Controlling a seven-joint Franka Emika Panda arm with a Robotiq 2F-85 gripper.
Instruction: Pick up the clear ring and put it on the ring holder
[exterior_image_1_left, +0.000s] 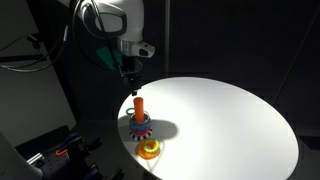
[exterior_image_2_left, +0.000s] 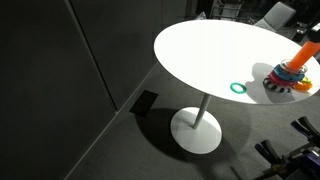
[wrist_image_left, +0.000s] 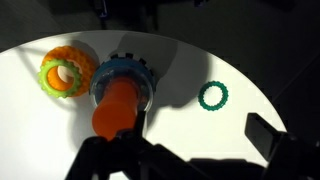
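Note:
The ring holder is an upright orange peg (wrist_image_left: 118, 112) with blue and red toothed rings around its foot (wrist_image_left: 124, 78); it shows in both exterior views (exterior_image_1_left: 138, 118) (exterior_image_2_left: 291, 72). The green ring, small and toothed (wrist_image_left: 212, 96), lies flat on the white table to one side of the holder (exterior_image_2_left: 238, 88). My gripper (exterior_image_1_left: 131, 80) hangs just above the peg. In the wrist view its jaws (wrist_image_left: 200, 135) are open and empty, with one finger beside the peg and the ring beyond the gap between them.
A loose orange ring (wrist_image_left: 67, 72) with a smaller yellow-green one on it lies against the holder on the side away from the green ring (exterior_image_1_left: 148, 150), near the edge of the round white table (exterior_image_1_left: 230, 120). The table stands on one pedestal foot (exterior_image_2_left: 197, 131). Dark equipment stands beside it (exterior_image_1_left: 50, 150).

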